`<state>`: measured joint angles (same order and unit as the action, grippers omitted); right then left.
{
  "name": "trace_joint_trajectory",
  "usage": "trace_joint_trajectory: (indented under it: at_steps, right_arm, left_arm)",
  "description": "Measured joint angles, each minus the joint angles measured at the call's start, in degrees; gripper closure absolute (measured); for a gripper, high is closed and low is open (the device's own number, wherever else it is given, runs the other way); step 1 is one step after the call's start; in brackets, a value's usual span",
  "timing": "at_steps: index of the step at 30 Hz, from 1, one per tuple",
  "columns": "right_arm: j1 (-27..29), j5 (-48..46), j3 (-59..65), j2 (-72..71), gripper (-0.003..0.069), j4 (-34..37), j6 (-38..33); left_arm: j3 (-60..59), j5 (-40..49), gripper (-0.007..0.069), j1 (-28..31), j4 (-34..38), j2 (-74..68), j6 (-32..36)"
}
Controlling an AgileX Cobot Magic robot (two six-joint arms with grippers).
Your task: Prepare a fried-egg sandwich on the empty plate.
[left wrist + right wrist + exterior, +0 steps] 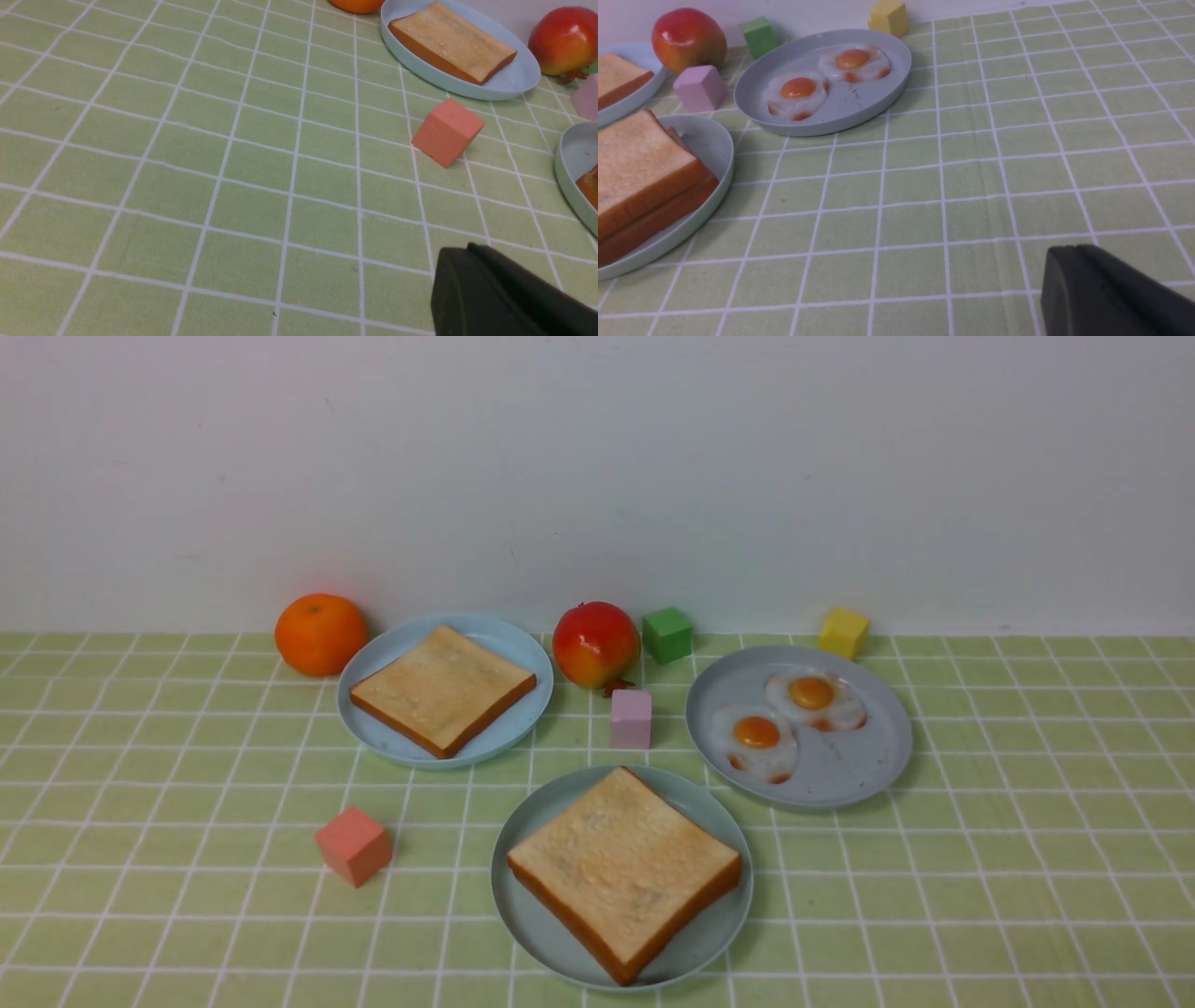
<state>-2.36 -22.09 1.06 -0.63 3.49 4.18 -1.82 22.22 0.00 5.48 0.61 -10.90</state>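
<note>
The pale aqua-green plate (534,933) at front centre holds toast (624,868). In the right wrist view it shows as two stacked slices (640,158) on that plate (717,149); no egg shows between them. Two fried eggs (756,737) (814,698) lie on the grey-blue plate (840,770). One toast slice (443,689) lies on the sky-blue plate (518,649). Neither gripper shows in the front view. My left gripper (469,247) is shut and empty over bare cloth. My right gripper (1078,247) is shut and empty over cloth, right of the aqua plate.
An orange (320,633), a red fruit (595,644), a green cube (667,634) and a yellow cube (843,633) stand along the back wall. A pink block (631,718) stands between the plates. A salmon cube (353,845) sits front left.
</note>
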Motion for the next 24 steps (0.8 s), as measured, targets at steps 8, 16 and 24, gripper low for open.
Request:
trace_joint_trajectory:
  at_steps: [8, 16, 24]
  right_arm:
    - [0.00, 0.00, 0.00, 0.00, 0.0637, 0.00, 0.00]
    - [0.00, 0.00, 0.00, 0.00, 0.0627, 0.00, 0.00]
    - [0.00, 0.00, 0.00, 0.00, 0.0615, 0.00, 0.00]
  left_arm:
    - [0.00, 0.00, 0.0638, 0.00, 0.04, 0.00, -0.04]
    - [0.00, 0.00, 0.0637, 0.00, 0.04, 0.00, -0.04]
    - [0.00, 0.00, 0.0635, 0.00, 0.04, 0.00, -0.04]
